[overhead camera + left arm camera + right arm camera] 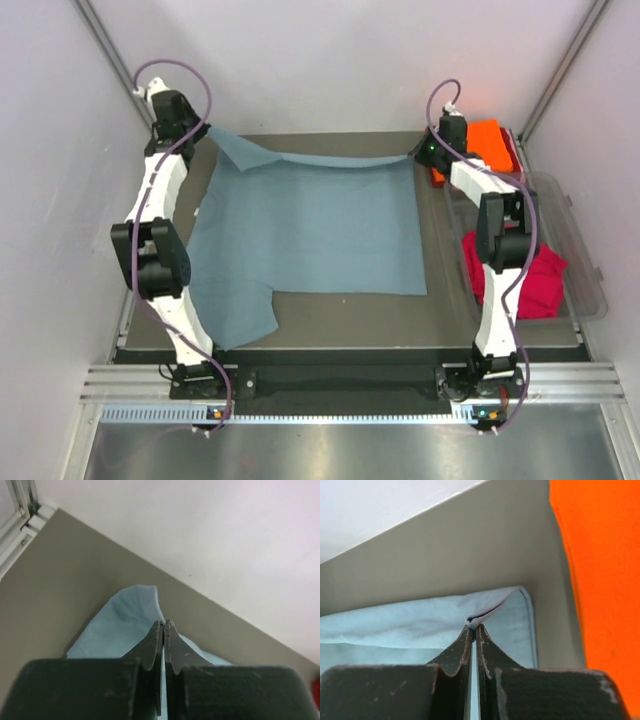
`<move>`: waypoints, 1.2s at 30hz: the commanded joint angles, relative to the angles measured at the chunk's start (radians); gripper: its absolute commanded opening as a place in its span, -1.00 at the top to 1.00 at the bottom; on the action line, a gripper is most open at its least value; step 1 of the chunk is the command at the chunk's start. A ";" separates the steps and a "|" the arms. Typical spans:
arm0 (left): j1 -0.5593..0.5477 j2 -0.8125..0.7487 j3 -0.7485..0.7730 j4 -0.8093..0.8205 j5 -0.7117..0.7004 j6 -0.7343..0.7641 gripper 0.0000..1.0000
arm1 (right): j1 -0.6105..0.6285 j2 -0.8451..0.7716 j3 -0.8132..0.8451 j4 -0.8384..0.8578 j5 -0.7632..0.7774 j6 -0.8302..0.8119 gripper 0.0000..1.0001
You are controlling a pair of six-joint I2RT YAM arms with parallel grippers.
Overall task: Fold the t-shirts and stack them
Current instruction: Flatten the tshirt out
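The grey-blue t-shirt (310, 225) lies spread flat on the dark mat, with one sleeve pointing toward the near left. Its far edge is lifted off the mat at both corners. My left gripper (207, 133) is shut on the far-left corner, and the left wrist view shows the cloth (125, 625) under its closed tips (164, 624). My right gripper (420, 155) is shut on the far-right corner, where a fold of hem (485, 614) bunches at its tips (474, 627). The orange t-shirt (490, 145) (600, 580) and the red t-shirt (520, 280) lie at the right.
A clear plastic tub (585, 260) stands along the right side and holds the red shirt. White walls close in the back and both sides. The mat (350, 325) ends at a metal rail (340, 385) by the arm bases.
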 commanded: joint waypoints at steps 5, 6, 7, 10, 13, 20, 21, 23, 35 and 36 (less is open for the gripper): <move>0.016 -0.224 0.135 -0.015 0.013 -0.042 1.00 | -0.007 -0.401 -0.046 -0.063 -0.065 -0.048 1.00; 0.017 -0.238 0.166 -0.043 0.013 -0.044 1.00 | -0.007 -0.476 -0.043 -0.080 -0.071 -0.048 1.00; 0.019 -0.252 0.191 -0.052 0.010 -0.050 1.00 | -0.007 -0.513 -0.042 -0.097 -0.077 -0.049 1.00; 0.019 -0.340 0.217 -0.057 -0.012 -0.076 1.00 | -0.007 -0.668 -0.034 -0.175 -0.084 -0.054 1.00; 0.019 -0.465 0.189 -0.060 -0.044 -0.102 1.00 | -0.007 -0.843 -0.049 -0.255 -0.051 -0.062 1.00; 0.019 -0.854 0.030 -0.078 -0.097 -0.143 1.00 | -0.007 -1.234 -0.109 -0.402 -0.015 -0.008 1.00; 0.019 -0.886 0.024 -0.084 -0.117 -0.146 1.00 | -0.007 -1.306 -0.120 -0.410 -0.028 0.001 1.00; 0.019 -0.957 0.045 -0.109 -0.119 -0.157 1.00 | -0.007 -1.369 -0.121 -0.445 -0.037 0.022 1.00; 0.017 -1.057 0.212 -0.183 -0.075 -0.177 1.00 | -0.007 -1.543 0.017 -0.509 -0.046 0.053 1.00; 0.019 -1.042 0.205 -0.164 -0.062 -0.168 1.00 | -0.007 -1.508 0.004 -0.502 -0.031 0.046 1.00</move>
